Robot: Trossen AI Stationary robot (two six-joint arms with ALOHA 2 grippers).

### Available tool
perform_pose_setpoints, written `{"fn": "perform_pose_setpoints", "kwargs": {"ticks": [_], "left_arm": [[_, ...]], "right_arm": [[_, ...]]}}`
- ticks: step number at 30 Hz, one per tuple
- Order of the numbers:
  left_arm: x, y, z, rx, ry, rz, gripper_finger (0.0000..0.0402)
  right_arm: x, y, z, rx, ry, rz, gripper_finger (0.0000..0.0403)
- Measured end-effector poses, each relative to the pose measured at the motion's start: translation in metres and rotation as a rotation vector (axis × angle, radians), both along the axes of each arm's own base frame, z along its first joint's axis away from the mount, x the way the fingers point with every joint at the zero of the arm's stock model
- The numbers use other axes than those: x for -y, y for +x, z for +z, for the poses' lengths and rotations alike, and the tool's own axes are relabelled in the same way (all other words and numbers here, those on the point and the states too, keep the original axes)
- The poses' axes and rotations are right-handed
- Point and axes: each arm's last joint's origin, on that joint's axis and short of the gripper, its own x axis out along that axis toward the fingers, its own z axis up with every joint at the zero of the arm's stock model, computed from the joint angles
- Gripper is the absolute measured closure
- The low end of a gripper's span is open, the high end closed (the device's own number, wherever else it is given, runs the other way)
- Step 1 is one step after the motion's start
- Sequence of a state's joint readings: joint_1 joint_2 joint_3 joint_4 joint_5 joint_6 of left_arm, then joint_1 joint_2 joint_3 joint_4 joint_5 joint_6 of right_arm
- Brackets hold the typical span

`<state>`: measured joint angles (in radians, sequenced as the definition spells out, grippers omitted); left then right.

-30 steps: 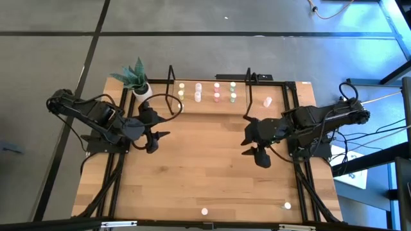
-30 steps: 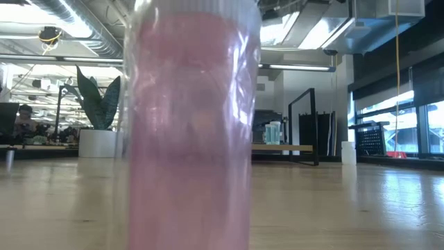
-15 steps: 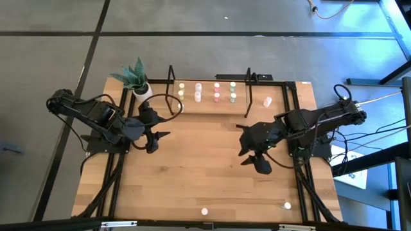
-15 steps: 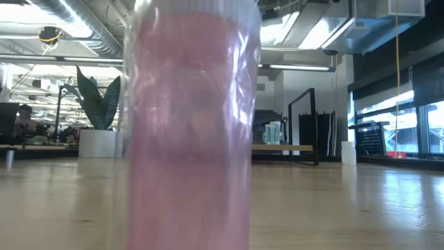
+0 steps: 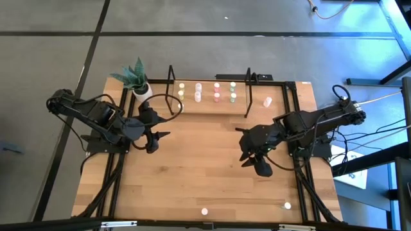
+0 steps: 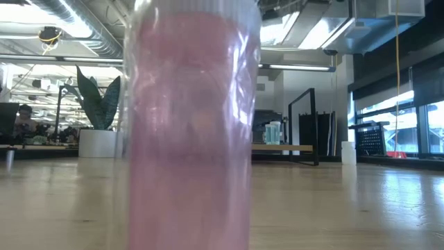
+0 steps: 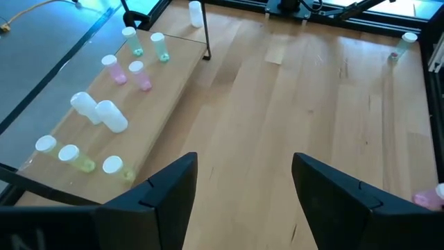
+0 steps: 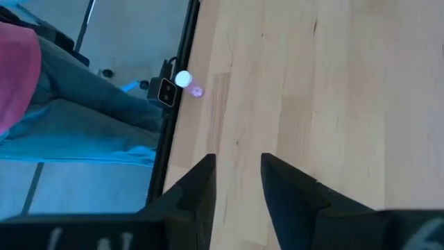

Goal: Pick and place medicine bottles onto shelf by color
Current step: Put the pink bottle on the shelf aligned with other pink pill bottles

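a pink bottle [image 6: 191, 125] stands right against the low camera and fills the middle of that frame; in the high view it is the small pink dot at the bottom centre edge of the table [image 5: 192, 186], with a pale bottle [image 5: 287, 206] near the bottom right corner. above those, right of centre, my right gripper [image 5: 252, 152] hangs over bare wood with its fingers [image 8: 198, 191] set a narrow gap apart and nothing between them; past them my right wrist view shows the pink bottle at the table's edge and a person's legs in blue trousers and a pink sleeve in the upper left of the frame. at centre left my left gripper [image 5: 156, 136] waits over the wood, fingers [image 7: 166, 191] spread wide and empty. farther up, at top centre, the shelf [image 5: 209, 102] carries yellowish, white, pink and greenish bottles [image 5: 207, 92] in columns. one white bottle [image 5: 267, 101] stands just right of the shelf, and the plant pot [image 5: 142, 90] sits at its left end.
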<state>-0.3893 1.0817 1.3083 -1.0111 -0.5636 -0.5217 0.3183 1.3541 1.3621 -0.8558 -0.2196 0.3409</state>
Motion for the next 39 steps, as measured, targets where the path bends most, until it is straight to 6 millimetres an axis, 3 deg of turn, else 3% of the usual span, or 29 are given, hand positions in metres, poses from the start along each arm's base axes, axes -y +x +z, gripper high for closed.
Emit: {"fn": "perform_pose_setpoints", "kwargs": {"ticks": [5, 16, 25, 39], "left_arm": [[0.0, 0.0, 0.0, 0.0, 0.0, 0.0, 0.0172], [0.0, 0.0, 0.0, 0.0, -0.001, 0.0, 0.0174], [0.006, 0.004, -0.004, -0.032, -0.036, -0.058, 0.0174], [0.063, 0.033, -0.032, -0.118, -0.006, -0.231, 0.0173]], "right_arm": [[-0.001, 0.004, -0.004, -0.022, 0.008, -0.015, 0.026], [-0.007, 0.022, -0.019, -0.014, -0.037, 0.039, 0.0161], [-0.009, 0.028, -0.016, 0.094, -0.082, 0.118, 0.0155], [-0.017, 0.029, -0.012, 0.178, -0.148, 0.102, 0.0155]]}}
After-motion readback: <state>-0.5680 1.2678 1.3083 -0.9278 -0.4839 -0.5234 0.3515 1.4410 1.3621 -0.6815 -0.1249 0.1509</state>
